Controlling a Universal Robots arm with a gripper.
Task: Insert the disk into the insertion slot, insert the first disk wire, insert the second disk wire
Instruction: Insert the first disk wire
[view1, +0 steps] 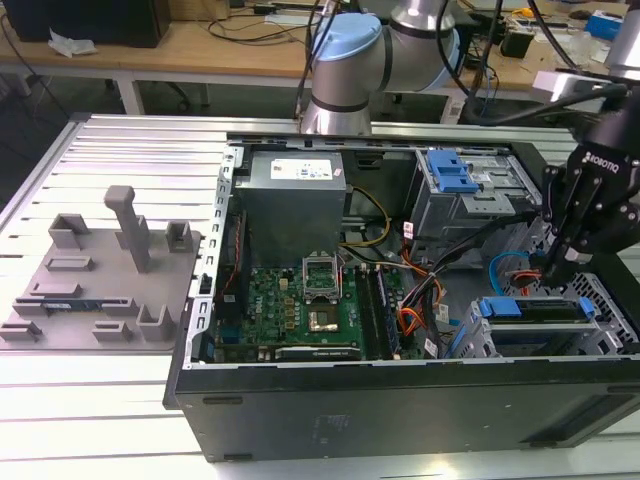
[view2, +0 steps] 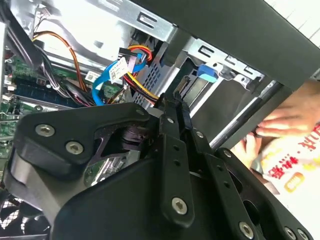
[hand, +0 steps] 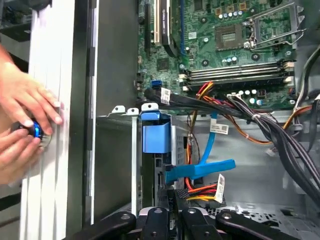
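The disk (view1: 535, 309) sits inside the insertion slot (view1: 478, 342) at the exterior view's right, with its blue carrier handle (hand: 152, 132) at the slot's mouth. My gripper (view1: 553, 268) hangs just above the disk's back end. In both wrist views its fingers (view2: 170, 125) are closed together at the tip on the black connector (hand: 178, 193) of a red, yellow and orange disk wire (hand: 202, 190), close to the disk's edge (hand: 157, 172). A flat blue wire (hand: 200, 169) lies loose beside it, its plug pointing toward the disk.
A bigger grey cage with a blue latch (view1: 450, 173) stands behind the slot. The motherboard (view1: 300, 300) and black cable bundles (hand: 260, 120) fill the middle. A person's hands (hand: 25, 120) rest on the table outside the case wall (hand: 82, 125). A grey fixture plate (view1: 100, 275) lies at the exterior view's left.
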